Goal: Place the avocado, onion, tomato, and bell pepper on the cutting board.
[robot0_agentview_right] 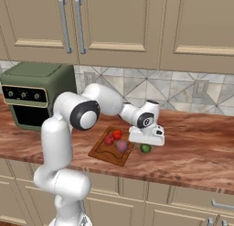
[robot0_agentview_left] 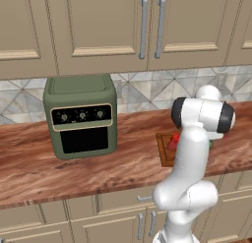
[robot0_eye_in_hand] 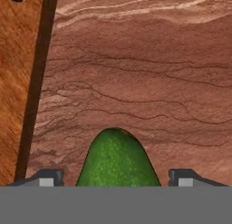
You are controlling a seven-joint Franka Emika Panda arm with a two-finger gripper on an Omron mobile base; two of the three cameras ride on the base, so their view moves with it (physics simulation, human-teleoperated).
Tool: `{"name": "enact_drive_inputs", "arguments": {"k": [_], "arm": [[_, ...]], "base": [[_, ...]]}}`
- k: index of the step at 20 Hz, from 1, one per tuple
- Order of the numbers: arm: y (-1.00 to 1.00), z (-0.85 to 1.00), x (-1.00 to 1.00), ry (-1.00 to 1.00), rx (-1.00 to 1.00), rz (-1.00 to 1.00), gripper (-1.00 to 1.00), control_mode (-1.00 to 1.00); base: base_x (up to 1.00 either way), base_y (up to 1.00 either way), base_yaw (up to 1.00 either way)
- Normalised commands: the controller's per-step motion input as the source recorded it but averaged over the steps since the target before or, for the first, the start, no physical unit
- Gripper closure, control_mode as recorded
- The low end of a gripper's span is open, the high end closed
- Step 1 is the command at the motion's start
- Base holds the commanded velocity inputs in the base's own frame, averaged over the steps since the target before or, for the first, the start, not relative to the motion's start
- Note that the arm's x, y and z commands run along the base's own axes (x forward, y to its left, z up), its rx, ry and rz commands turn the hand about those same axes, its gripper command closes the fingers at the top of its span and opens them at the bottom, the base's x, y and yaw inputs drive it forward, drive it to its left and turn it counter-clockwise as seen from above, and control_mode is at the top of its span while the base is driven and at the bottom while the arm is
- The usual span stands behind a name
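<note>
**Avocado Sitting Between the Tool's Tips, Just Off the Board**

At the far left of the right base view, a green countertop oven is standing on the worktop, well apart from the action. Moving right, the cutting board is lying at the centre of the frame, already carrying the bell pepper, the tomato and the onion. Just past the board's right edge, the avocado is resting on the bare worktop, off the board, and the tool is hanging directly over it with the hand pointing down.

Toward the left edge of the hand view, the board's dark rim is running top to bottom. To its right, at bottom centre, the avocado is rising as a tapered green shape between the two finger tips, its long axis pointing away from the camera toward the top of the frame and so lying across the line between the tips.

The tips are standing apart on either side of the fruit with visible gaps, so the tool is reading as open and not yet gripping. As a judgement, the avocado is the last item outstanding: it is lying straight ahead of the tool and centred, so the coming move is needing only a squeeze across the narrow width, then a short carry toward the board on the left.
</note>
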Motion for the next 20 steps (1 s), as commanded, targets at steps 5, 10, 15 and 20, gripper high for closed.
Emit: {"name": "enact_drive_inputs", "arguments": {"k": [5, 10, 15, 20], "arm": [[0.00, 0.50, -0.26, -0.06, 0.00, 0.00, 1.00, -1.00], [0.38, 0.70, -0.58, -0.04, 0.00, 0.00, 1.00, -1.00], [0.77, 0.56, -0.78, -0.03, 0.00, 0.00, 1.00, -1.00], [0.98, 0.39, -0.68, -0.05, 0.00, 0.00, 1.00, -1.00]], "base": [[0.00, 0.00, 0.00], [0.00, 0.00, 0.00], [0.00, 0.00, 0.00], [0.00, 0.00, 0.00]]}}
